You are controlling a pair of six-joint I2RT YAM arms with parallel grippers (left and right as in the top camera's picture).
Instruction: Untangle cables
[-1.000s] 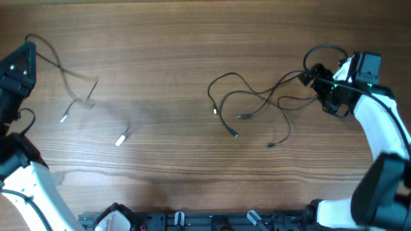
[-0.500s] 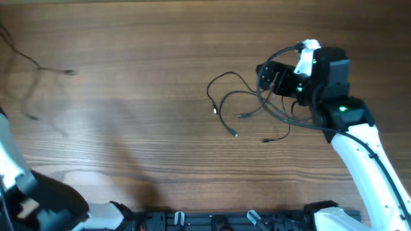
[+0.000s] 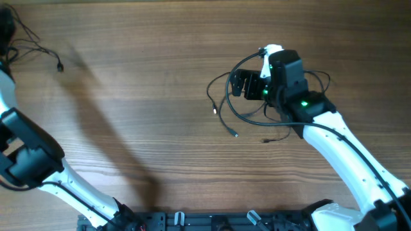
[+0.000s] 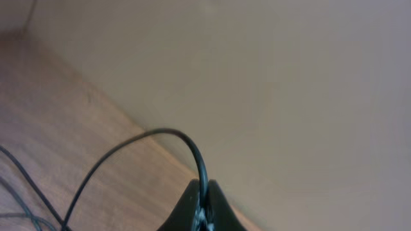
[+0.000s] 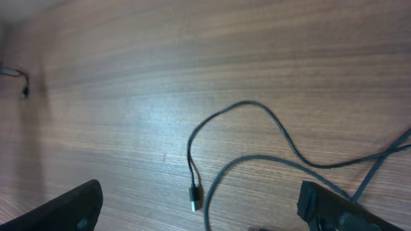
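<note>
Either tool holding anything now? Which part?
Left tool is shut on a thin black cable, gripping the cord itself; no plug shows there. Right tool is open above the loose cables, holding nothing.

Wood-grain table (image 3: 160, 77), brown, fills overhead view. Plain beige wall (image 4: 289, 77) beyond table edge (left wrist view only). Dark rail (image 3: 212, 221) with pale clips along near edge, centre. Soft diagonal shadow on left half.

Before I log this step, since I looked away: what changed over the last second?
The left pincer, shut on one cable, dragged it toward the far left. The right pincer, open, swung left over the tangle. Its left plugs stayed put.
</note>
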